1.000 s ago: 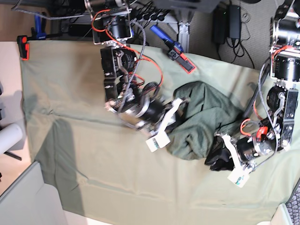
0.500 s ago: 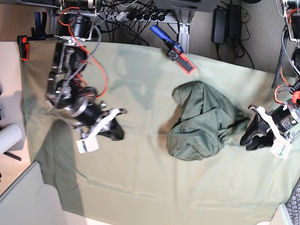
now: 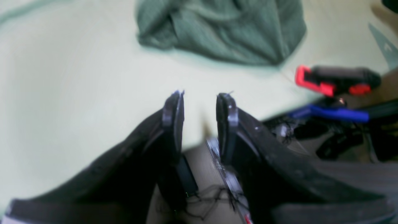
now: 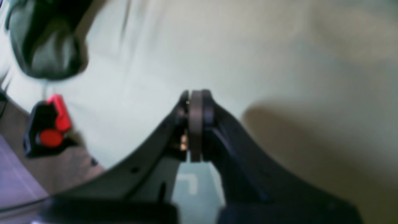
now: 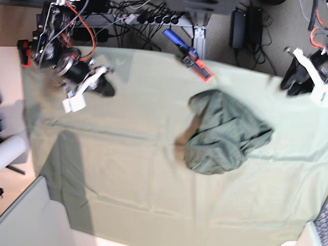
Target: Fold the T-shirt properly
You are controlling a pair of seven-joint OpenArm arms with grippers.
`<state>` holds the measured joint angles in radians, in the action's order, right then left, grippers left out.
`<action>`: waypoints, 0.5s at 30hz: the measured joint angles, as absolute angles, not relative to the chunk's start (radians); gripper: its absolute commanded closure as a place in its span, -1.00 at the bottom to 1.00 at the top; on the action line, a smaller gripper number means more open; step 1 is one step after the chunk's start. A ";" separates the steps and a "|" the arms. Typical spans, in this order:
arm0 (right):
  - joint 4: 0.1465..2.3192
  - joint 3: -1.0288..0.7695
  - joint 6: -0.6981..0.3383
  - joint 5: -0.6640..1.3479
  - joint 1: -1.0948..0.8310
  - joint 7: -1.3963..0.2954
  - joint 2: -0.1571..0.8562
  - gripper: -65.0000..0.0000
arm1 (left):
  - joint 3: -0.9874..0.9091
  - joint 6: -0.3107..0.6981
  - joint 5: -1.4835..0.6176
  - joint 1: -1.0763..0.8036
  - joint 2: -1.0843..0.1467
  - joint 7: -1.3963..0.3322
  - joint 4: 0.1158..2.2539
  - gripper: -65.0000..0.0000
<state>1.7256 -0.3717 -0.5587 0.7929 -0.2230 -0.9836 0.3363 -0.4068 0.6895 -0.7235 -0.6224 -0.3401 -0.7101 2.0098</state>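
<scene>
**Spotter:** Where's the T-shirt (image 5: 224,135) from your side?

**Operator:** On the bench (image 5: 128,169), right of the middle, bunched into a rumpled heap. I can't pick out a flat sleeve or a straight hem anywhere. Nothing I'd call a fold yet, so I judge the whole job is left: spread it flat, then fold.

**Spotter:** And the end effectors?

**Operator:** Neither holds anything. My left end effector (image 5: 295,77) hangs at the far right corner, released, with a clear gap between its fingers (image 3: 172,118) in the left wrist view and pale cloth and the grey area past its edge showing through. My right end effector (image 5: 105,84) sits at the far left, clenched on nothing, pads pressed together in its own wrist view. Both are well apart from the shirt.

**Spotter:** Anything near the heap?

**Operator:** A red and black clamp (image 5: 200,68) grips the far edge of the bench cover, just beyond the shirt. I'd keep clear of it when reaching in.
</scene>
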 measured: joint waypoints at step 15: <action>1.753 -0.371 -0.558 0.788 -0.605 -0.997 0.336 1.00 | -0.402 0.690 -0.601 -0.899 -0.341 -0.714 1.910 0.35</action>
